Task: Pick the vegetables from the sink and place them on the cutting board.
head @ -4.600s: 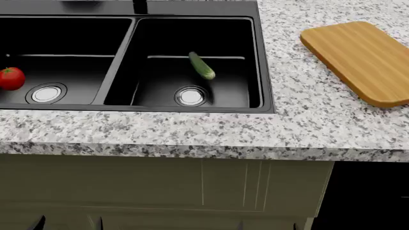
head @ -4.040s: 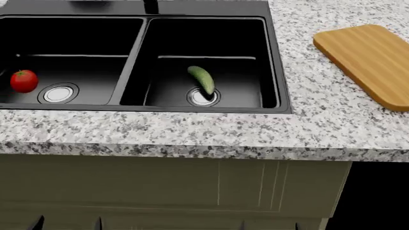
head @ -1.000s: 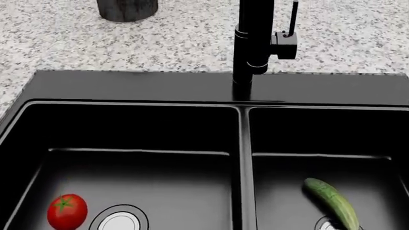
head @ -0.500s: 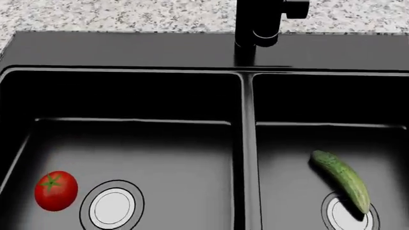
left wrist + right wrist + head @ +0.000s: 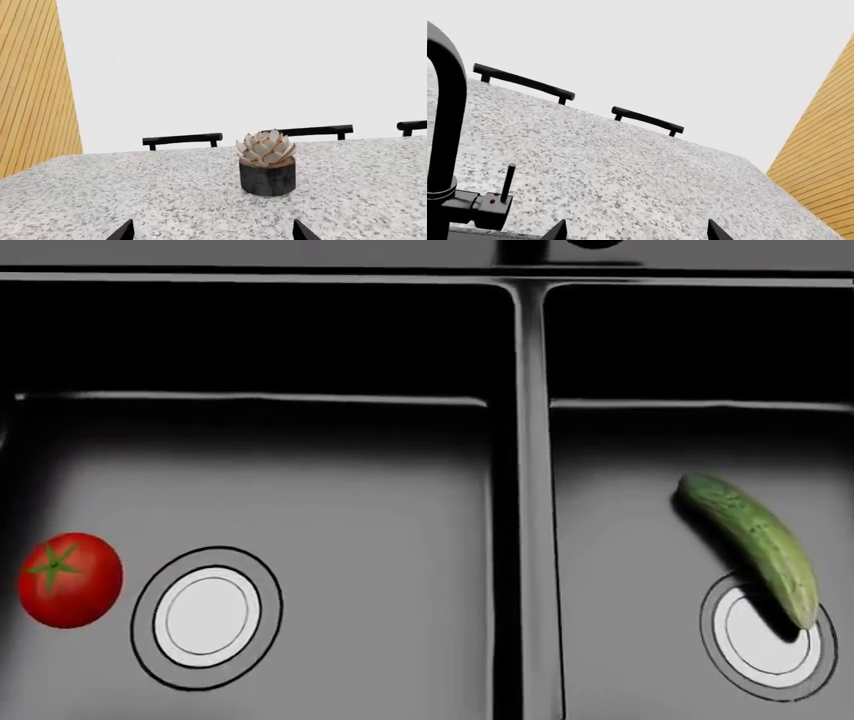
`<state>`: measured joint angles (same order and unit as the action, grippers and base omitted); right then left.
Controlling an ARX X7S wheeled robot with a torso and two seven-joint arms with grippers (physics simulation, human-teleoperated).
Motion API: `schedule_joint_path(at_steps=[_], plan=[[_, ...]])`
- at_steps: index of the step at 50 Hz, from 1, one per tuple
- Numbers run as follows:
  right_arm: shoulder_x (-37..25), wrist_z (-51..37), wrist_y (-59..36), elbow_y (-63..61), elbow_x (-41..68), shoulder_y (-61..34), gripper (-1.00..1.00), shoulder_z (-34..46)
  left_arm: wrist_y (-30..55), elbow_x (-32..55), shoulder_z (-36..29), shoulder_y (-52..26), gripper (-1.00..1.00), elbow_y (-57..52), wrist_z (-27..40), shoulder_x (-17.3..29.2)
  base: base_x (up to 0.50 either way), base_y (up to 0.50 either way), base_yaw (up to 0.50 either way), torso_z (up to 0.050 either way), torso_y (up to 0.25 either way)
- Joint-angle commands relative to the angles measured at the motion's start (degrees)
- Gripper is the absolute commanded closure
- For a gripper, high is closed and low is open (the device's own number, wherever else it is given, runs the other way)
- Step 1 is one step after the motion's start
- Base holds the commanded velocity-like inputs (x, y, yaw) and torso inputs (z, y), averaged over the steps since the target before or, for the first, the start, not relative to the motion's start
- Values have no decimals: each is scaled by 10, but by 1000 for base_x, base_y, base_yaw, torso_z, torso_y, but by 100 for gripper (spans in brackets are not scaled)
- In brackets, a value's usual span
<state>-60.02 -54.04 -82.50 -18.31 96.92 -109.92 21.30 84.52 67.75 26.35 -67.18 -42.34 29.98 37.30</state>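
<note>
1. Speckled grey-white granite countertop (image 5: 133, 190) fills both wrist views, matte and grainy, under a plain white background; ribbed yellow wood panelling (image 5: 30, 85) stands at one side.
2. Head view looks straight down into the sink (image 5: 521, 490): black, smooth, faintly glossy, two rectangular basins split by a narrow raised divider.
3. Tomato (image 5: 70, 579): round, glossy red, green star-shaped stem on top. It rests on the floor of the left basin, near that basin's left wall, just beside the round silver drain (image 5: 207, 617) and apart from it.
4. Cucumber (image 5: 751, 545): slim, slightly curved, bumpy green skin. It lies diagonally on the right basin floor, its nearer end overlapping the rim of that basin's silver drain (image 5: 767, 635).
5. My left gripper (image 5: 210, 234): only two dark fingertips show at the frame edge, set well apart, nothing between them; it sits above the countertop, facing a pale rosette succulent in a dark rough cylindrical pot (image 5: 267, 163).
6. My right gripper (image 5: 637, 231): two dark pointed tips likewise spread wide, holding nothing, beside the matte black curved faucet (image 5: 447, 125) with its thin lever.
7. Black bar-shaped rails (image 5: 524, 82) line the counter's far edge.
8. Cutting board: not visible in any view.
</note>
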Motion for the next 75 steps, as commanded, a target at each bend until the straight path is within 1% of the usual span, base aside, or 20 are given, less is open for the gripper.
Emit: schedule_joint_path(at_steps=[1, 8, 11, 12, 14, 15, 16, 18, 19, 20, 27, 30, 34, 41, 43, 47, 51, 57, 63, 75], plan=[[-3, 6, 3, 5, -1, -7, -100, 8, 6, 28, 0, -6, -100, 6, 21, 2, 0, 0, 0, 0, -250], [-20, 8, 0, 8, 10, -1, -100, 12, -11, 22, -3, 6, -100, 6, 12, 13, -2, 0, 0, 0, -143], [-19, 38, -29, 34, 9, -16, -100, 30, -17, 19, -14, 3, -100, 11, 2, 19, 0, 0, 0, 0, 0], [-12, 121, -56, 24, -53, -49, -100, 53, -15, 16, -24, -1, -100, 19, 1, 23, 0, 0, 0, 0, 0], [-14, 218, -71, 23, -122, -99, -100, 108, -7, 11, -69, -16, -100, 30, -30, 51, 0, 0, 0, 0, 0], [-19, 283, -72, 18, -168, -132, -100, 157, -18, 2, -84, -19, -100, 29, -54, 66, 0, 0, 0, 0, 0], [-22, 326, -69, 16, -197, -153, -100, 186, -8, 21, -84, -23, -100, 35, -63, 72, 0, 0, 0, 0, 0], [-26, 396, -73, 24, -214, -201, -100, 258, 44, 105, -83, -44, -100, 61, -38, 82, 0, 0, 0, 0, 0], [-30, 431, -71, 17, -229, -217, -100, 289, 48, 146, -80, -48, -100, 79, -13, 87, 0, 0, 0, 0, 0], [-32, 439, -71, 25, -229, -228, -100, 301, 46, 195, -76, -56, -100, 105, 34, 92, 0, 0, 0, 0, 0], [-35, 471, -75, 48, -216, -251, -100, 334, 32, 285, -124, -74, -100, 140, 77, 140, 0, 0, 0, 0, 0], [-41, 468, -75, 65, -168, -251, -100, 348, 18, 377, -162, -72, -100, 176, 117, 179, 0, 0, 0, 0, 0], [-53, 473, -75, 59, -137, -251, -100, 364, 14, 406, -167, -62, -100, 177, 109, 199, 0, 0, 0, 0, 0], [-60, 508, -75, 60, -148, -251, -100, 378, 13, 434, -181, -51, -100, 191, 87, 221, 0, 0, 0, 0, 0], [-60, 527, -75, 59, -151, -251, -100, 383, 2, 465, -202, -58, -100, 200, 92, 231, 0, 0, 0, 0, 0], [-63, 579, -75, 52, -200, -251, -100, 394, 11, 489, -260, -112, -100, 224, 79, 230, 0, 0, 0, 0, 0], [-68, 592, -75, 49, -209, -251, -100, 399, 38, 487, -326, -182, -100, 257, 55, 221, 0, 0, 0, 0, 0], [-70, 606, -75, 45, -216, -251, -100, 404, 6, 529, -366, -180, -100, 260, 72, 230, 0, 0, 0, 0, 0], [-75, 590, -75, 47, -177, -251, -100, 416, 14, 548, -404, -205, -100, 273, 69, 233, 0, 0, 0, 0, 0], [-91, 662, -75, 19, -211, -251, -100, 434, 3, 590, -459, -241, -100, 287, 69, 230, 0, 0, 0, 0, 0]])
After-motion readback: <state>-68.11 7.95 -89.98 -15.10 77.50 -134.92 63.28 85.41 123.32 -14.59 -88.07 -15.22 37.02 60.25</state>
